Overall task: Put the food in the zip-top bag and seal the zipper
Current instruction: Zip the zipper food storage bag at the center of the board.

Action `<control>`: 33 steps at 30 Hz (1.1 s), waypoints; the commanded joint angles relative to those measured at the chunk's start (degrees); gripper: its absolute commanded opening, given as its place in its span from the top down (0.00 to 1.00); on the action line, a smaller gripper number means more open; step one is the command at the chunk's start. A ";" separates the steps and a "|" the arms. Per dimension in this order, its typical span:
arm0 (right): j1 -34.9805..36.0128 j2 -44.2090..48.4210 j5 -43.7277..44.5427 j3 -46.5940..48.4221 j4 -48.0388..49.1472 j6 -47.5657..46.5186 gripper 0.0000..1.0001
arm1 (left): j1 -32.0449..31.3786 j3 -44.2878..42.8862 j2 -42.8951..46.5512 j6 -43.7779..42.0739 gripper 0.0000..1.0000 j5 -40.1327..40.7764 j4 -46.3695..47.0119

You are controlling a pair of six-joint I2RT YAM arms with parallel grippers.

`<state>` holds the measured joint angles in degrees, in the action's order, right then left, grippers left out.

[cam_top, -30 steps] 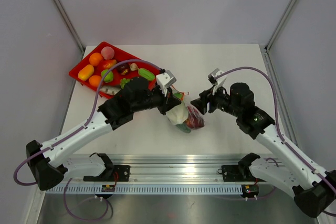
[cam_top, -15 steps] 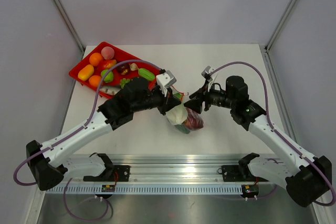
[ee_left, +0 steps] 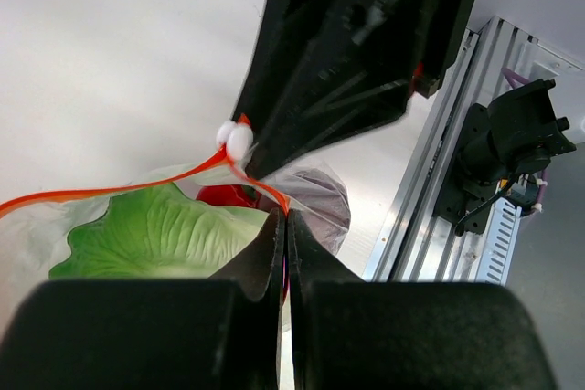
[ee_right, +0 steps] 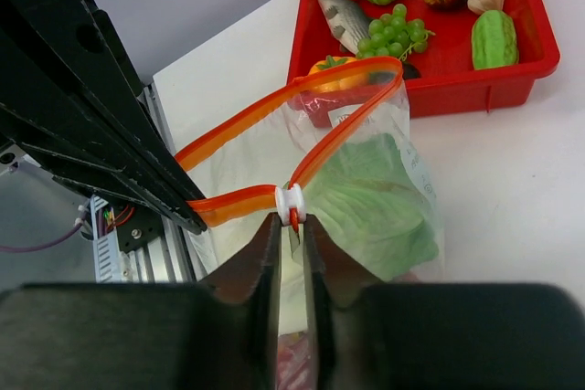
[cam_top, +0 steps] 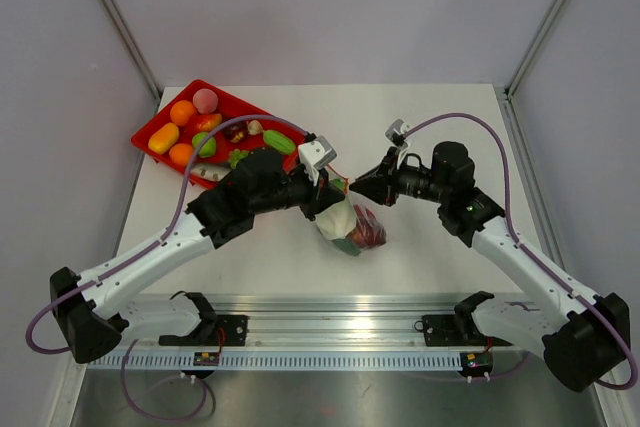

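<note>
The clear zip-top bag (cam_top: 342, 219) hangs between both grippers over the table's middle. It holds the green cabbage (ee_right: 375, 203) and red food (ee_left: 222, 195). Its orange zipper (ee_right: 274, 102) gapes in a loop, with a white slider (ee_right: 291, 200) at one end. My left gripper (ee_left: 284, 215) is shut on the zipper strip at the mouth's corner. My right gripper (ee_right: 291, 219) has its jaws pinched just under the slider, an orange tab between them. From above, the left gripper (cam_top: 331, 187) and right gripper (cam_top: 354, 187) nearly touch. More food (cam_top: 205, 123) lies in the tray.
The red tray (cam_top: 150, 125) stands at the back left with oranges, grapes (ee_right: 395, 34), a fish (ee_right: 344, 17) and a green gourd (ee_right: 495, 38). An aluminium rail (cam_top: 330, 322) runs along the near edge. Grey walls enclose the table.
My right gripper moved left to the bag's mouth and narrowed its jaws around the slider's tab. The left arm and the bag stayed put.
</note>
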<state>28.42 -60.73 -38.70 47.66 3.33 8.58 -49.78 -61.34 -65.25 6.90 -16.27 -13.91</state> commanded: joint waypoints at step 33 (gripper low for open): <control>-0.30 4.57 -7.00 4.90 -3.07 -5.50 1.00 | 0.30 -11.78 -2.24 -25.87 0.34 -14.46 -9.46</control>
<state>28.38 -58.24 -43.27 48.99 -1.13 4.40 -49.71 -70.13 -64.34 -13.85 -22.20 -21.93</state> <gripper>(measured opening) 0.009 0.673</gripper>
